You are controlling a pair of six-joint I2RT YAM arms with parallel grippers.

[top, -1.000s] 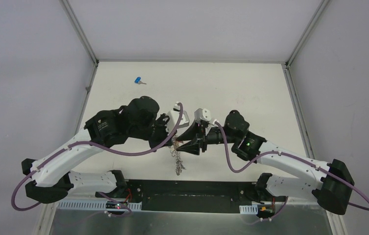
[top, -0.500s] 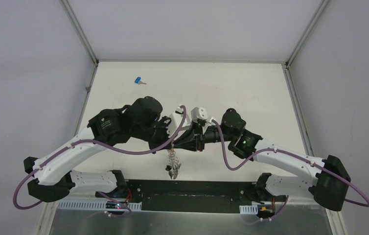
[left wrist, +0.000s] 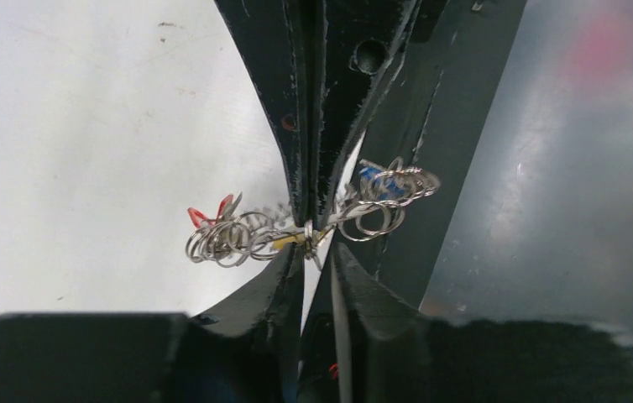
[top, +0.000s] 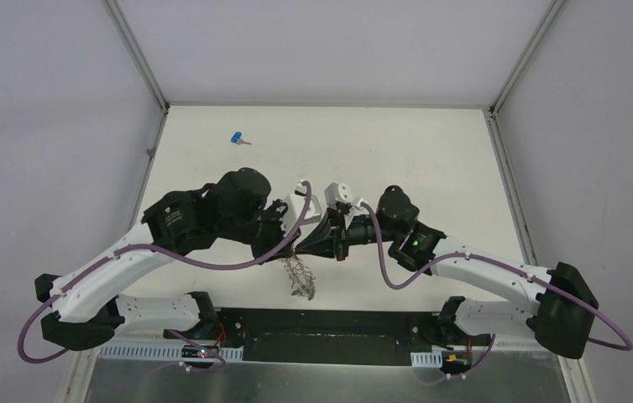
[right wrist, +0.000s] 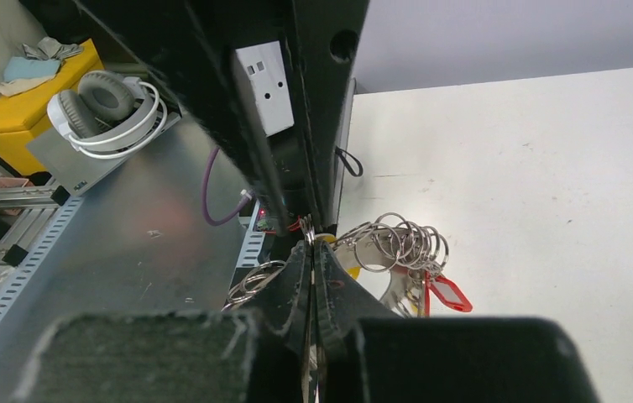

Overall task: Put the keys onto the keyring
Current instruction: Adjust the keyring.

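The keyring (top: 299, 277) hangs as a bunch of silver rings just below where both grippers meet, near the table's front edge. My right gripper (right wrist: 311, 245) is shut on the ring's wire, and its fingers come down from the top of the left wrist view. My left gripper (left wrist: 317, 248) faces it tip to tip, jaws a narrow gap apart with the wire at that gap. Ring clusters (left wrist: 229, 239) fan out on both sides, with a red tag (right wrist: 447, 294), a blue head (left wrist: 376, 178) and a yellow bit (left wrist: 290, 242) among them. One blue-headed key (top: 237, 138) lies alone at the far left.
The black base strip (top: 330, 323) and a metal plate (right wrist: 128, 243) run along the near edge under the grippers. Beyond the table the right wrist view shows headphones (right wrist: 103, 105) and a yellow box (right wrist: 53, 84). Grey walls (top: 44, 126) close the sides.
My right gripper shut on the ring's wire. The left jaws parted a little. The hanging bunch drew up shorter.
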